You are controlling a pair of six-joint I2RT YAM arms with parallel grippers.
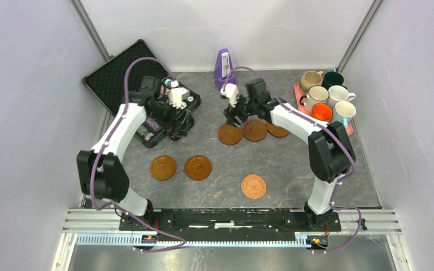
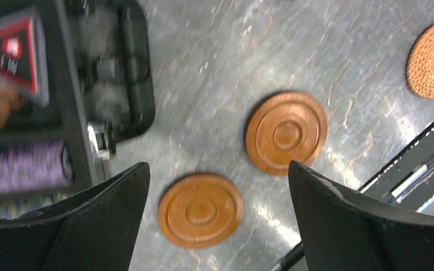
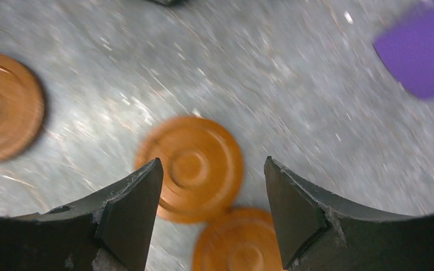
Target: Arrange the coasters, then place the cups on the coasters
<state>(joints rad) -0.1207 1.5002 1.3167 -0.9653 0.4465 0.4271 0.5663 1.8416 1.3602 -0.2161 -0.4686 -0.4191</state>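
Two brown coasters lie side by side at front left, and a woven-looking one lies nearer the front. Three more coasters cluster mid-table. My left gripper hovers open and empty by the case; its wrist view shows two coasters below the left gripper. My right gripper hangs open and empty over the cluster, with the right gripper above a coaster. Several cups stand on the pink tray.
An open black case holding small items sits at the back left, under my left wrist. A purple metronome stands at the back centre, close to my right gripper. Grey walls close in both sides. A metal rail runs along the near edge.
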